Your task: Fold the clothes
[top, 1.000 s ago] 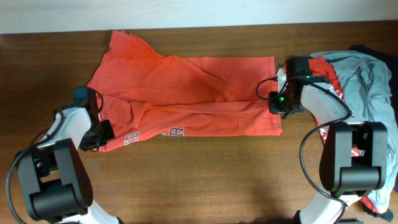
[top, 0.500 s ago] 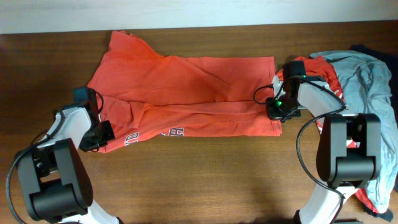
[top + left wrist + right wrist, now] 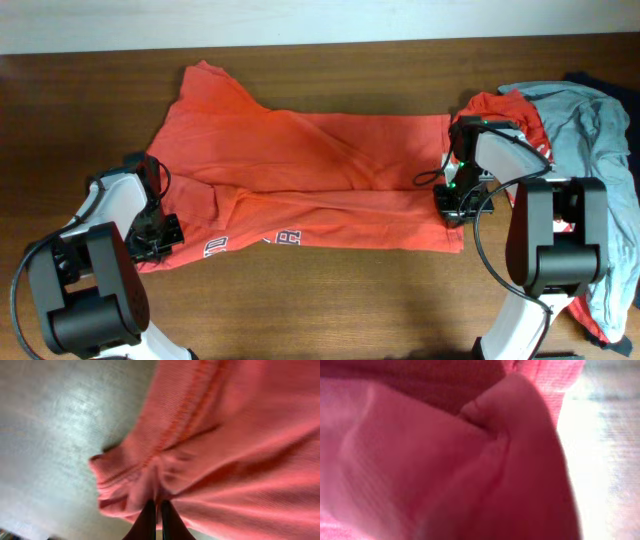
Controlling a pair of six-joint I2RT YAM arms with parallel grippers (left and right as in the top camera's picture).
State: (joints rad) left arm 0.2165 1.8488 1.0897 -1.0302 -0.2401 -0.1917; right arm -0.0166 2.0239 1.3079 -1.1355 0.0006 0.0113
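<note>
Between left fingers (image 3: 147, 522), bunched orange shirt (image 3: 225, 435)

Overhead looks straight down; both wrist views close on orange shirt (image 3: 310, 170).

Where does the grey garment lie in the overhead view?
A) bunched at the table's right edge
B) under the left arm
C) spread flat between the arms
A: the grey garment is heaped at the right edge, apart from the spread orange shirt.
</note>
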